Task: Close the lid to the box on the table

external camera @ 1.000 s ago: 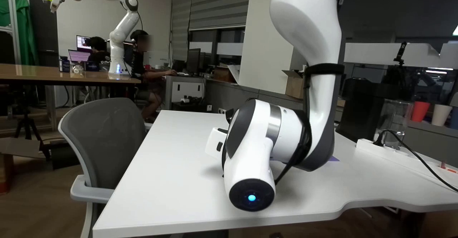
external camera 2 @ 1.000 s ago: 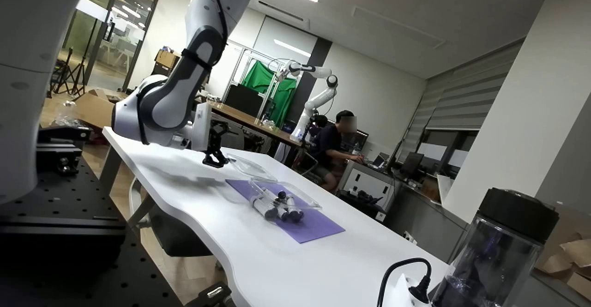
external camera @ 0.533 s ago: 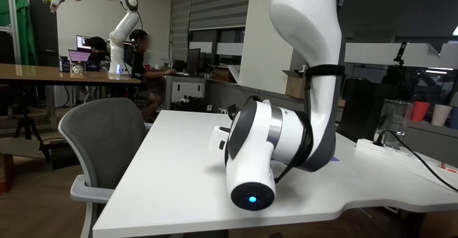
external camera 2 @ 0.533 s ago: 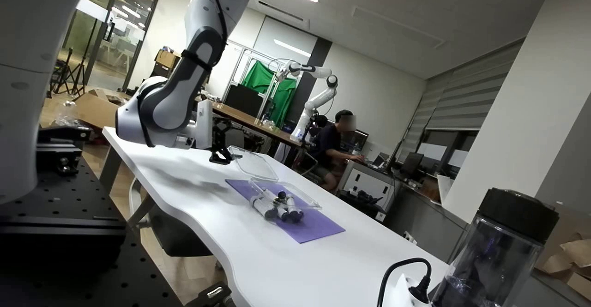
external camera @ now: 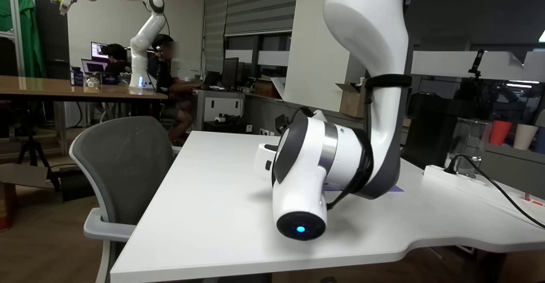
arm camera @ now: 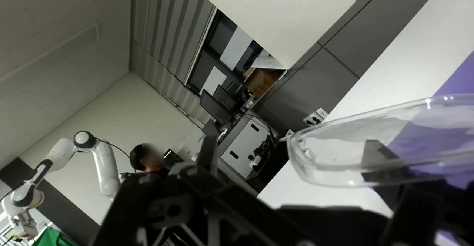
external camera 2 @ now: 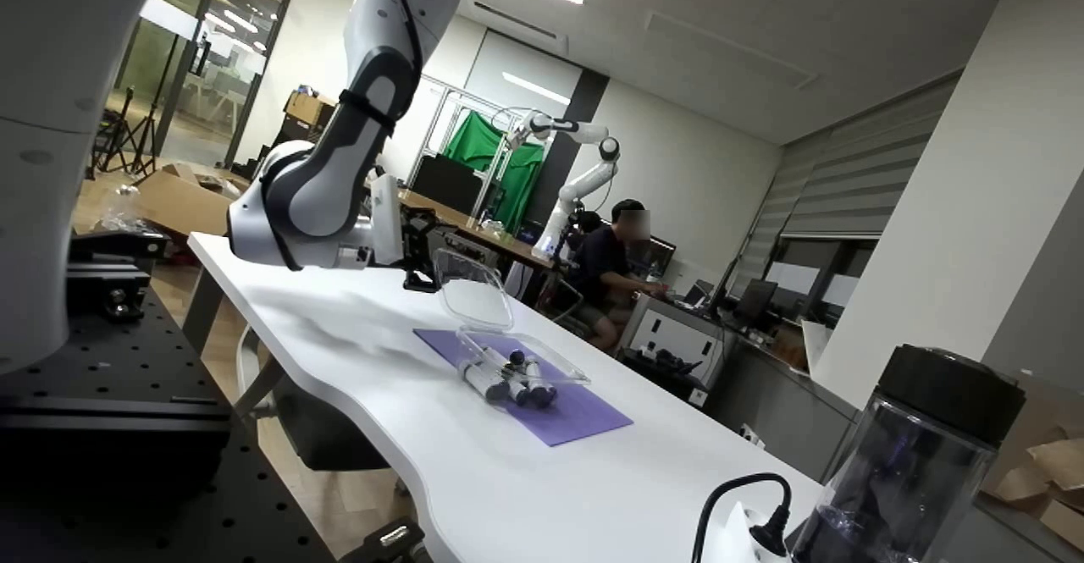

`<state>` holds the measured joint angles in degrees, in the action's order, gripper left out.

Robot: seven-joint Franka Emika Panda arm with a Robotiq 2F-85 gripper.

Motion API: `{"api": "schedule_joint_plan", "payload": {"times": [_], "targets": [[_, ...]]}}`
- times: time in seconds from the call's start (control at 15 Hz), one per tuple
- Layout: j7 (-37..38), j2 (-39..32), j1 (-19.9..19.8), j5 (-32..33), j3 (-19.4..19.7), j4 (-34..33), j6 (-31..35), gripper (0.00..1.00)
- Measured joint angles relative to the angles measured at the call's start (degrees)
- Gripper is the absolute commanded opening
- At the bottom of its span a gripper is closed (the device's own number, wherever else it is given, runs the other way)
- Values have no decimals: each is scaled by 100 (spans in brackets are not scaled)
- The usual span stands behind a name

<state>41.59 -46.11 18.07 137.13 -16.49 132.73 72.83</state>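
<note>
I log: grey chair (external camera: pixel 123 164); white power strip (external camera: pixel 468 188), black cable (external camera 2: pixel 754 477) plugged in; red cup (external camera: pixel 500 132) beside beige cup (external camera: pixel 525 137); clear bottle (external camera 2: pixel 893 478), black cap (external camera 2: pixel 953 394); green cloth (external camera 2: pixel 493 146), hanging; seated person (external camera 2: pixel 605 258), face blurred on my feed; wood-topped bench (external camera: pixel 38 88) beyond chair.

Room below fingers (external camera 2: pixel 419 282), lid (external camera 2: pixel 476 303) alongside

Gripper (arm camera: pixel 290 148) is seen in black, arm (external camera: pixel 345 147) behind it in white and dark grey. Lid (external camera 2: pixel 476 296) just beside it and box (external camera 2: pixel 555 364) lower down are seen as clear. Cylinders (external camera 2: pixel 484 378) there are coloured white with black ends; sheet (external camera 2: pixel 580 419) beneath, solid purple. Table (external camera 2: pixel 542 495) below it is seen white; far-off blind (external camera: pixel 262 8), striped in greys.
</note>
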Motion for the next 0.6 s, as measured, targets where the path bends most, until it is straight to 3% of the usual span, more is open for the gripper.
{"api": "schedule_joint_plan", "payload": {"times": [0.6], "targets": [[-341,410,-284,-123,70,196,-102,100]]}}
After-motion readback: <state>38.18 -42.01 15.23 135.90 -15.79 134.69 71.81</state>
